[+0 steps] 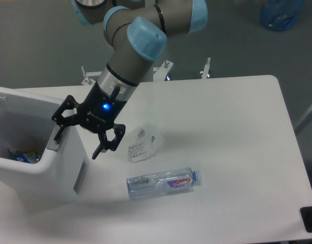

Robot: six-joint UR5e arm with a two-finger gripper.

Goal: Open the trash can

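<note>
The trash can (54,175) is a big white boxy bin at the left edge of the table. Its top stands open and I see down into it, with something blue and orange lying at the bottom. The lid itself is out of view. The grey push tab (54,144) sits at the bin's right rim. My gripper (78,141) hangs open right over that rim, one black finger (59,130) touching down at the tab and the other finger (101,147) out past the bin's side wall. It holds nothing.
A crumpled clear plastic bag (143,143) lies just right of the gripper. In front of it a clear water bottle (163,183) with a blue cap lies on its side. A blue container (282,13) stands on the floor at the back right.
</note>
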